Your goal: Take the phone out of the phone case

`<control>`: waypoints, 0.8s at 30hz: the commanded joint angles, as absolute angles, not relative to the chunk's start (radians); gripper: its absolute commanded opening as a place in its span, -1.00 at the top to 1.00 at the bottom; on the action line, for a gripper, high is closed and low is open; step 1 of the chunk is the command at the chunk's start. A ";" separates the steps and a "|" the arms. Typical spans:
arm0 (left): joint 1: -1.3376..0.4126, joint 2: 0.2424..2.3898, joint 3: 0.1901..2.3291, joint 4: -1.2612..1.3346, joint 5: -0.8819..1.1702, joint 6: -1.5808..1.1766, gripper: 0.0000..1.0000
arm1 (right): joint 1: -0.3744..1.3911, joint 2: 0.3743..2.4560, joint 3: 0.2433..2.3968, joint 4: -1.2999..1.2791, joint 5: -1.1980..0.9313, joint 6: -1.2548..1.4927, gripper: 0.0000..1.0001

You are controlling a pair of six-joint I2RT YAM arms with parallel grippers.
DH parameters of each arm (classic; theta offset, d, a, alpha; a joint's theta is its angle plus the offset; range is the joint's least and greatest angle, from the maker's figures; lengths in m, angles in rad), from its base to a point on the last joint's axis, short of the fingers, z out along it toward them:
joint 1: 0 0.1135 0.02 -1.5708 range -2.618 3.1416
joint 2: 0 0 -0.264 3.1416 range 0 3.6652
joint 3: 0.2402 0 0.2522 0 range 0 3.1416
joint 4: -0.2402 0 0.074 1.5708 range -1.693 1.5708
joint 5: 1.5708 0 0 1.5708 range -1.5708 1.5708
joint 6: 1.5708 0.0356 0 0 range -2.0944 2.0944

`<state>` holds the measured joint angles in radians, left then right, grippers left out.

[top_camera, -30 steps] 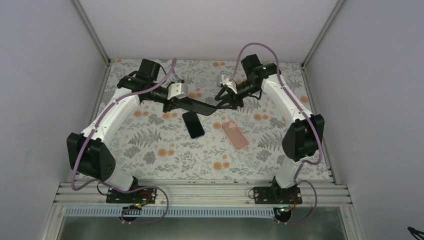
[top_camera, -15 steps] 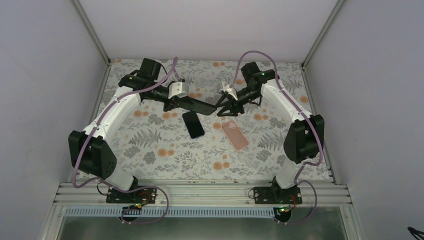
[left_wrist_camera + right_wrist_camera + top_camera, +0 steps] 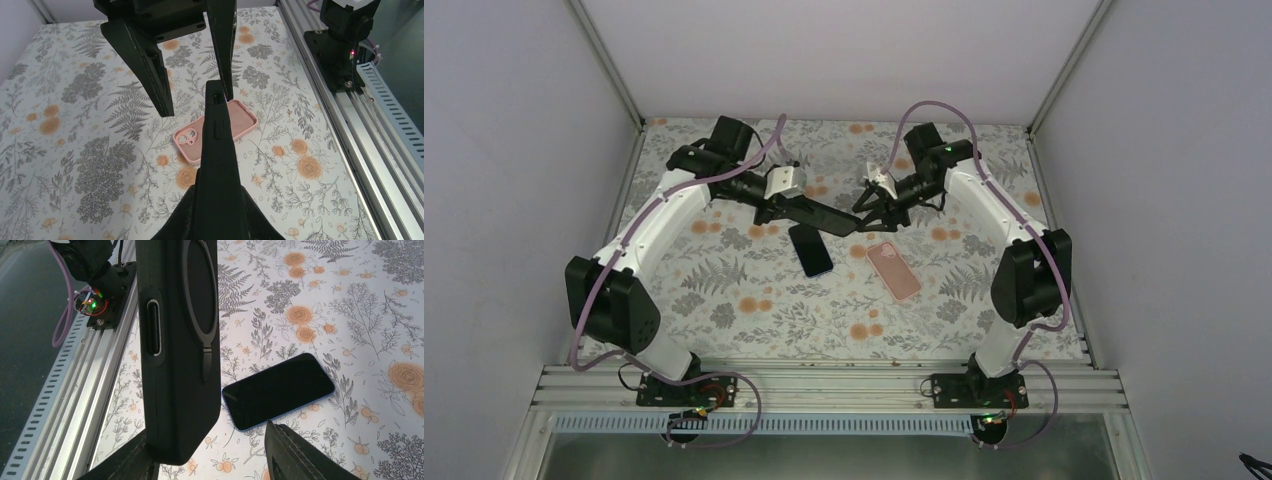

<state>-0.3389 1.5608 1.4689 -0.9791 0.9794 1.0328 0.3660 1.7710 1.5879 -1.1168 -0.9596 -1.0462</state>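
Note:
My left gripper is shut on a black phone case and holds it above the table, its free end pointing right. In the left wrist view the case shows edge-on. My right gripper is open with its fingers on either side of that free end. In the right wrist view the case shows a ring and a port slot and lies against the left finger. I cannot tell if a phone is inside. A dark-screened phone lies flat on the table below.
A pink phone case lies open side up on the floral mat right of the phone; it also shows in the left wrist view. The aluminium rail with both arm bases runs along the near edge. White walls enclose the other sides.
My right gripper has opened a little wider, and its fingers straddle the free end of the black case. My left arm has shifted slightly right, still holding the case.

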 commanded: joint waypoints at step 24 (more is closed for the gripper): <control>-0.529 1.586 1.574 -1.356 1.097 1.244 0.95 | 0.263 1.963 1.892 -1.232 -0.863 -1.179 -0.10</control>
